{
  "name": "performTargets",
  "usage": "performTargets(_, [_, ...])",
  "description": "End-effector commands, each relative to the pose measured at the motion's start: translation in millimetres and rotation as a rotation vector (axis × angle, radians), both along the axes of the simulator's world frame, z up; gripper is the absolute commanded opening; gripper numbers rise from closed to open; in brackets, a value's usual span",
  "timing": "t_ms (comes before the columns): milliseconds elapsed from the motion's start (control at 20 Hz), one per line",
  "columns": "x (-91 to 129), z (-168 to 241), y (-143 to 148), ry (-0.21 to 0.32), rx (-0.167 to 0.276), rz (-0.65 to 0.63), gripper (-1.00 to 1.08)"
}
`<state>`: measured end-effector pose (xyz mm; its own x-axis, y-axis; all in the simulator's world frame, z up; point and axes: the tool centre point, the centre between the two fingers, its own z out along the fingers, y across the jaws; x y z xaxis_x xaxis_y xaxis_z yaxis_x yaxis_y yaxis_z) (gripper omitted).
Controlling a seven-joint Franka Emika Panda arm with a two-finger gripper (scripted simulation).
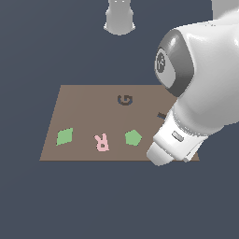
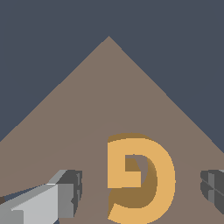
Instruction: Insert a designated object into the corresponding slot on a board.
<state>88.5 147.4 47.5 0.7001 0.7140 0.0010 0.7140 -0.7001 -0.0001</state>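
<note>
Your pincer (image 2: 140,192) is spread wide, one finger (image 2: 65,194) on each side of the orange-yellow G block (image 2: 164,175), neither one touching it. The block lies flat on the brown board (image 2: 109,96), between the fingertips. In the exterior view the arm (image 1: 200,88) hides that block, near the board's corner on the exterior view's right. You can see the dark G-shaped slot (image 1: 125,100) well apart from there, farther back on the board, with the pink R block (image 1: 101,142), a green pentagon (image 1: 133,137) and a green diamond (image 1: 65,136) along the near edge.
</note>
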Motion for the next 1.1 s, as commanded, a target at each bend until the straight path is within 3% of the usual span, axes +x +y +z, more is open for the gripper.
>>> performTargets(0, [0, -7, 0, 0.001, 0.000, 0.002, 1.00])
performTargets(250, [-1, -18, 0, 0.001, -0.001, 0.004, 1.00])
performTargets(300, [-1, -18, 0, 0.001, -0.001, 0.004, -1.00])
performTargets(1050, [-1, -15, 0, 0.001, -0.001, 0.004, -1.00])
